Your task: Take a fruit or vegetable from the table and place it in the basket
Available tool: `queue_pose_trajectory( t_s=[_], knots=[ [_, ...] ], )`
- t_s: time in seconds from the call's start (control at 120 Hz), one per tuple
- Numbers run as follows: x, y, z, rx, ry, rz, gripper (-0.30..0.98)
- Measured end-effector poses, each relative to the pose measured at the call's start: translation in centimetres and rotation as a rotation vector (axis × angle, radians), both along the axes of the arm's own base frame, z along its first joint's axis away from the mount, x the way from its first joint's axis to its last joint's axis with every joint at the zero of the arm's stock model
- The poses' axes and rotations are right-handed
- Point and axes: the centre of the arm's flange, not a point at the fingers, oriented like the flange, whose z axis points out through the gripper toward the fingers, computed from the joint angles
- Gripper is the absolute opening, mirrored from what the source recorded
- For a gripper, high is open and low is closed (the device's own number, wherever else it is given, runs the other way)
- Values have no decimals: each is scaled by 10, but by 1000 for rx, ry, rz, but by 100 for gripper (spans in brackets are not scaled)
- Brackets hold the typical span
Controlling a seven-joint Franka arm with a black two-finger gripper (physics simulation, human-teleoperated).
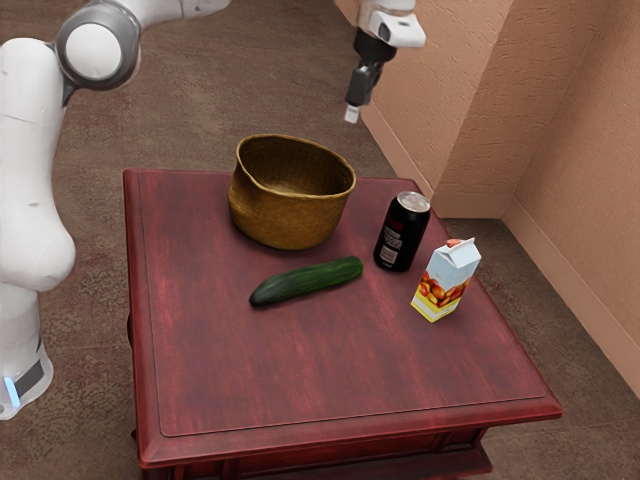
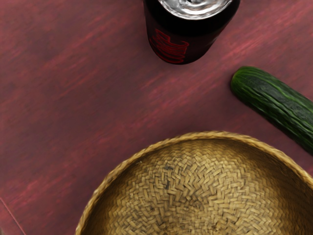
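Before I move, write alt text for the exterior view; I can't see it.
A cucumber lies on a dark red table beside a golden-brown basket, not in it. A black can and a fruit-printed carton stand toward the exterior view's right; the gripper hangs higher up, holding nothing.

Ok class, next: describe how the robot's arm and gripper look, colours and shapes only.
The arm is glossy white with smooth, rounded segments, a grey-ringed round joint and a blue strip low down. The gripper is black with a pale tip.
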Motion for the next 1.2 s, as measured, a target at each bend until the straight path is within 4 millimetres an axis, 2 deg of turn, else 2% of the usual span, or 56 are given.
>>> queue_pose_trajectory(
  t_s=[0.375, 0.425, 0.467, 0.517, 0.558, 0.6, 0.65, 0.775, 0.808, 0.842, 0.917, 1.008, 1.083, 1.142, 1.2],
  knots=[
    [5, 1, 5, 8, -50, -150, 69],
    [2, -2, 13, 12, -63, -165, 69],
    [-11, -10, 47, 47, -114, -166, 68],
    [-57, -42, 131, 181, -234, -137, 68],
    [-99, -81, 185, 297, -312, -115, 68],
    [-124, -120, 209, 356, -344, -122, 68],
    [-140, -164, 214, 335, -334, -151, 68],
    [-172, -271, 198, 247, -258, -236, 68],
    [-174, -300, 179, 248, -210, -265, 68],
    [-172, -327, 153, 263, -149, -282, 68],
    [-181, -372, 117, 308, -90, -247, 68],
    [-191, -415, 67, 382, -34, -192, 69],
    [-199, -442, 17, 463, 6, -150, 69],
    [-204, -455, -16, 509, 21, -114, 69],
    [-205, -461, -34, 527, 21, -70, 69]
  ],
)
